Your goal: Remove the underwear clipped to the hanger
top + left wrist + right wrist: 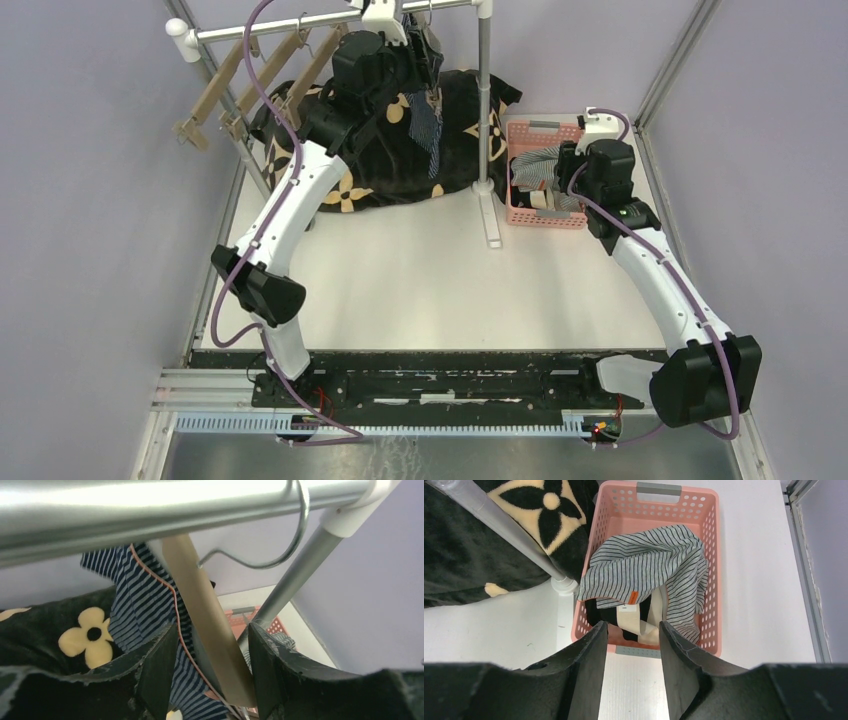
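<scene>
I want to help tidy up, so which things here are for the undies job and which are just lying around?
For the job: navy striped briefs on the wooden hanger; grey-white striped briefs in the pink basket; the left pincer, open around that hanger.
Just lying about: big black flowered cloth; empty hangers on the rail.

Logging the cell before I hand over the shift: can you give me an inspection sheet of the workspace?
Surface: white table, no spills seen.
Job's things: navy striped briefs hang from wooden hanger under the rail; grey-white striped briefs lie in pink basket.
Clutter: flowered black cloth under the rack; spare hangers on the rail.
Grippers: left gripper open, straddling the hanger; right gripper open above the basket.
Cables: purple cables along both arms.
Surroundings: plain walls.
</scene>
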You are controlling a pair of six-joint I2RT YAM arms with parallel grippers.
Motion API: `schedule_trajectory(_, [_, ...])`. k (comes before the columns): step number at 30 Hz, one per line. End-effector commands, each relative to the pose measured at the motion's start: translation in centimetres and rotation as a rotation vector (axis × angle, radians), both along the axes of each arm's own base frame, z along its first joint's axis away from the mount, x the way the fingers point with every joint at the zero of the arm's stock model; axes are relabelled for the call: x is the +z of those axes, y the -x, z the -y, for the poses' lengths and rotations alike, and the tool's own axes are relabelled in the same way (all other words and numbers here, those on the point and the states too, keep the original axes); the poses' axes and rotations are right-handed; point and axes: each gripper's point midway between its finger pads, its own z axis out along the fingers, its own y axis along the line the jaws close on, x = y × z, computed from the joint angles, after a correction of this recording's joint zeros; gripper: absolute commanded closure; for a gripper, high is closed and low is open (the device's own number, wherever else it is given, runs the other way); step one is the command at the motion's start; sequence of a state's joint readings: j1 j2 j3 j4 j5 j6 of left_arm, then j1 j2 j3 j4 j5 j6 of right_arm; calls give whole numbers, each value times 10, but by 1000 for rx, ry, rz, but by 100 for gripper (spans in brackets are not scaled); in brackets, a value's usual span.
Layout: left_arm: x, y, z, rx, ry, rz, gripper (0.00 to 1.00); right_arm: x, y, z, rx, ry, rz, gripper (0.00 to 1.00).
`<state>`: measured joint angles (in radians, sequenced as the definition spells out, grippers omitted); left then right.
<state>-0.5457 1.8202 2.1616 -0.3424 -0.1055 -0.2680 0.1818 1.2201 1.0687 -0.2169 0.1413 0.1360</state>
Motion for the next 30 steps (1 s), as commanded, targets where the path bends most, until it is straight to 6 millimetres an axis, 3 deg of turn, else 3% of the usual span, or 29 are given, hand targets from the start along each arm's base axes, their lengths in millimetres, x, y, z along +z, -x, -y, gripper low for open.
schedule_trajectory(1, [2,3,-14,58,-28,12,44,25,0,0,-8,1,85,50])
schedule_trajectory(5, [1,1,-15,68,-33,14,57,25,-1,-5,8,5,82,51])
schedule_trajectory(15, [11,5,-24,93,-33,66,69,18,-4,-16,49,16,62,52])
schedule_trajectory(22, [32,16,-31,98,-6,147,96,11,-8,-28,81,41,35,53])
schedule_trajectory(30, [65,31,-48,133,13,253,97,3,-12,-34,90,75,17,53])
